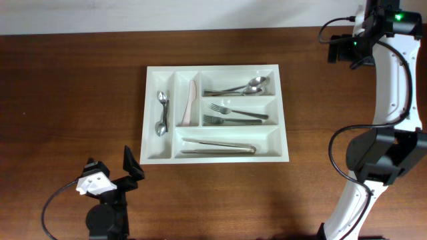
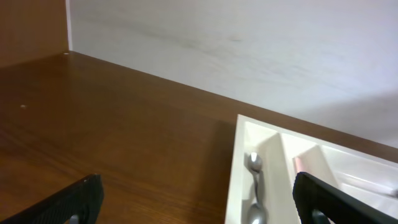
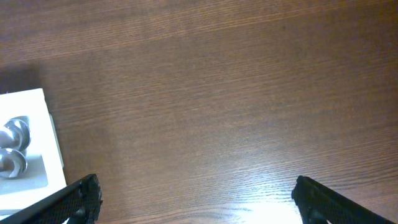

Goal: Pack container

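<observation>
The container (image 1: 213,68) is a large white cutlery tray in the middle of the table. It holds two small spoons (image 1: 161,113), a pale-handled knife (image 1: 190,103), spoons (image 1: 243,87), forks (image 1: 233,115) and tongs (image 1: 217,147), each kind in its own compartment. My left gripper (image 1: 112,167) stands open off the tray's near left corner, holding nothing. Its wrist view shows the container's wall (image 2: 235,168) and the small spoons (image 2: 254,186) between the open left gripper (image 2: 199,214) fingers. My right gripper (image 1: 340,50) hangs open at the far right. The right gripper (image 3: 199,208) is over bare wood beside the container's corner (image 3: 53,143).
Dark wooden table (image 1: 73,100) runs all round the tray. A pale wall (image 2: 249,43) borders the far edge. The right arm's white links (image 1: 390,80) and base (image 1: 380,157) stand along the right side, with black cables looping near them.
</observation>
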Robot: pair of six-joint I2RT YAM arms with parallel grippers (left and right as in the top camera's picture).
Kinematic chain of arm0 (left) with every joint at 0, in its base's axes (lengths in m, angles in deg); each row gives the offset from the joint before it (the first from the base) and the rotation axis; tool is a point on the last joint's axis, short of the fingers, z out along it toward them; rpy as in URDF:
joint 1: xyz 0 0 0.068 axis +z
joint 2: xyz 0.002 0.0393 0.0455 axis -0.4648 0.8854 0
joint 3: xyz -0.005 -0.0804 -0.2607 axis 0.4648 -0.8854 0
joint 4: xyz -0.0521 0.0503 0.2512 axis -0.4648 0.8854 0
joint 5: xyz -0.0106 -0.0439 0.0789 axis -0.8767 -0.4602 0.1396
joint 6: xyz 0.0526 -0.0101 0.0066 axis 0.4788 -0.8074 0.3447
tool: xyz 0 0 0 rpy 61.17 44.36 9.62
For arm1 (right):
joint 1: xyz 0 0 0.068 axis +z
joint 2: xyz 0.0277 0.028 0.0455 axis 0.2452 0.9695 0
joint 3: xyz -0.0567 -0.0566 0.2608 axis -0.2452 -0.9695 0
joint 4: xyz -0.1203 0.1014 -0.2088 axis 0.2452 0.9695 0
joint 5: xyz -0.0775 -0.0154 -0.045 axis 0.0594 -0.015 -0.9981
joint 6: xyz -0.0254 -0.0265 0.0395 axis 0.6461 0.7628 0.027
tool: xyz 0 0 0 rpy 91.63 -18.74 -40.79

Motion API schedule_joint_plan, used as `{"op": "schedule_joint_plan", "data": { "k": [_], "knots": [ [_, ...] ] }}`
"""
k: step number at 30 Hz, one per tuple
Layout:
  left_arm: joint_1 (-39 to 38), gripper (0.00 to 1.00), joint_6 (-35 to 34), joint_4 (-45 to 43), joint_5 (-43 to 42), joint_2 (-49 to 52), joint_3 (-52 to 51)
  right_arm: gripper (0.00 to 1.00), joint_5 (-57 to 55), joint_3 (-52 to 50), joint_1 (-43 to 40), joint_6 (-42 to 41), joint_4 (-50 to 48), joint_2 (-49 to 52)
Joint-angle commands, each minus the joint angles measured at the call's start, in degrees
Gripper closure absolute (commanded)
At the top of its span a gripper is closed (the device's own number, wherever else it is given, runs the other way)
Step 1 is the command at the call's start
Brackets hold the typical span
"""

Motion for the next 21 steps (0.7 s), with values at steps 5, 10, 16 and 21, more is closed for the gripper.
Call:
{"op": "schedule_joint_plan", "data": {
  "k": [5,10,16,21],
  "knots": [
    [1.42,0.01,2.56,-0.85,-5.75,-2.34,-2.47,0.01,-0.68,-0.15,0.22,-0.66,-0.13,0.17],
    [1.31,0.01,5.92,-0.59,-7.21,-2.34,-2.47,0.01,-0.68,-0.15,0.22,-0.68,-0.13,0.17],
    [1.27,0.01,8.2,-0.42,-8.35,-2.32,-2.47,0.01,-0.68,-0.15,0.22,-0.66,-0.13,0.17],
    [1.33,0.01,8.15,-0.66,-8.31,-2.29,-2.47,0.01,-0.68,-0.15,0.22,-0.68,-0.13,0.17]
  ]
}}
